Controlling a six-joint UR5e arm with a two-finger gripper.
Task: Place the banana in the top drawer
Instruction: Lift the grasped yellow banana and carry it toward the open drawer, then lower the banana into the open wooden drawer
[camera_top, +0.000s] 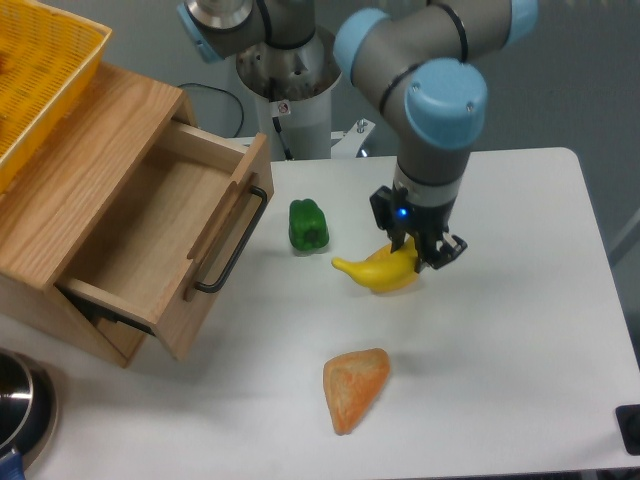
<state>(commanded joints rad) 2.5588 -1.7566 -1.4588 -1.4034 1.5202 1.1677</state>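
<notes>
At the far left edge a yellow mesh basket (40, 70) sits on top of a light wood cabinet (60, 210); the top drawer (150, 240) of that cabinet is pulled well out toward the middle of the white surface (520, 380), its box visibly empty and its black bar handle (232, 243) facing right; at the bottom left corner part of a dark metal bowl (25, 405) shows; just right of the handle a green bell pepper (308, 225) stands on the surface; lower, near the front, lies an orange wedge-shaped piece (354, 387); right of the pepper is the banana (380, 272), its pointed left tip free and its right half between the black fingers of the end effector (418, 255), which appears closed narrowly around it; another rounder yellow shape seems to sit just behind the banana, too hidden to name; whether the banana touches the surface or is just off it cannot be told; above, the grey and blue arm (435, 100) rises to its base behind. To do the carry well, the judgement is: raise the banana high enough to pass over the pepper and the drawer's front wall, travel left until it hangs over the open box, turn its length along the drawer so neither tip catches a wall, lower it inside, and only then release.
</notes>
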